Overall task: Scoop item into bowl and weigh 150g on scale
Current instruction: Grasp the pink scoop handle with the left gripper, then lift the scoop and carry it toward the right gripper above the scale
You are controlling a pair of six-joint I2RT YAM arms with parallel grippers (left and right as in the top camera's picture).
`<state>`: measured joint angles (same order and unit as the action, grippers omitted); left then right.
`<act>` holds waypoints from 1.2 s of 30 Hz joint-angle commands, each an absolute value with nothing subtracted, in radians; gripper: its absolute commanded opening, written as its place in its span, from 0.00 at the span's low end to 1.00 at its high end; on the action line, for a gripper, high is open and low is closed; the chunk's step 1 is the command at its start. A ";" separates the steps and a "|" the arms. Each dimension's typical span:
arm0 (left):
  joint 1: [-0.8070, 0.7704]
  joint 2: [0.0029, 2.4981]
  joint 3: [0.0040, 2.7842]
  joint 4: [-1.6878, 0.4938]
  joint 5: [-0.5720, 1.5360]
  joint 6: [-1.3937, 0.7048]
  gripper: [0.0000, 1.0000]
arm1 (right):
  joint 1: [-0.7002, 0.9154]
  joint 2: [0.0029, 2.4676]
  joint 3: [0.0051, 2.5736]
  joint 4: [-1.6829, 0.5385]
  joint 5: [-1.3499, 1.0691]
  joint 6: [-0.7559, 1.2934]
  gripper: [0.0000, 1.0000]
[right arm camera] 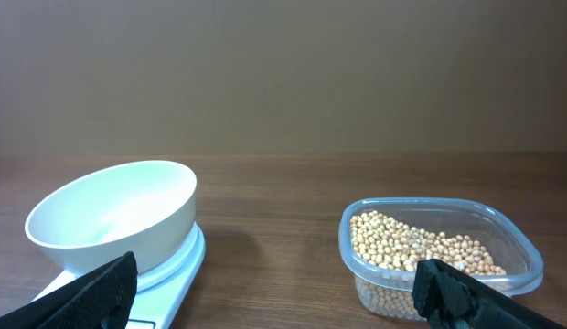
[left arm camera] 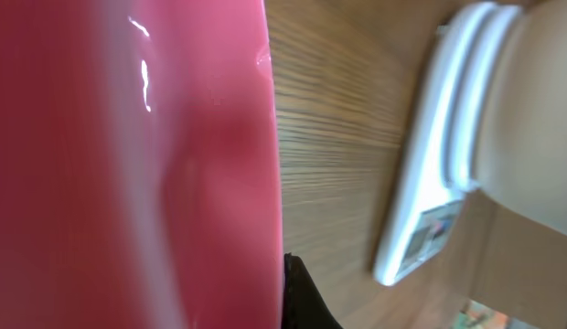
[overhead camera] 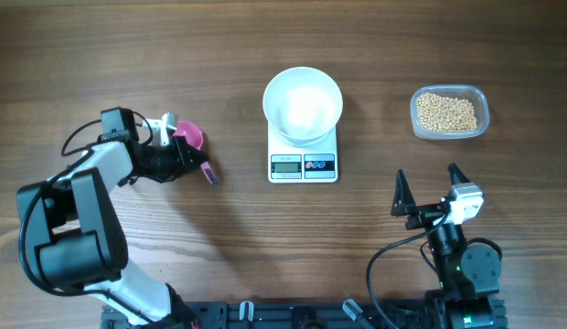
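At the left of the tabletop [overhead camera: 101, 55], the left tool [overhead camera: 181, 158] is clenched on a pink scoop [overhead camera: 189, 137]. In the middle, the white bowl [overhead camera: 303, 103] sits on the scale [overhead camera: 303, 166]. The beans [overhead camera: 446, 111] lie in a clear tub [overhead camera: 415, 100] to the right, well apart from the scale. The right tool [overhead camera: 427, 175] stands released, holding nothing.

In your left wrist view the pink scoop [left arm camera: 128, 164] was a blur that filled half the picture past its edges, and the bowl [left arm camera: 540, 110] was cut at the right. From overhead you could not read the display [overhead camera: 286, 165] of the scale [overhead camera: 276, 146].
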<state>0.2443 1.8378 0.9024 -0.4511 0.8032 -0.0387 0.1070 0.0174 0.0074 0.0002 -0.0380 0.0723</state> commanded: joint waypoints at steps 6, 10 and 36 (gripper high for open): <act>0.244 1.589 0.896 -0.464 1.221 -0.190 0.04 | 0.111 0.007 0.005 0.002 -0.054 0.055 1.00; 0.223 1.424 0.896 -0.463 1.299 -0.249 0.04 | 0.111 0.007 0.005 0.002 -0.050 0.051 1.00; -0.321 1.083 0.896 0.156 0.654 -0.959 0.04 | 0.111 0.270 0.260 0.224 -0.588 1.161 1.00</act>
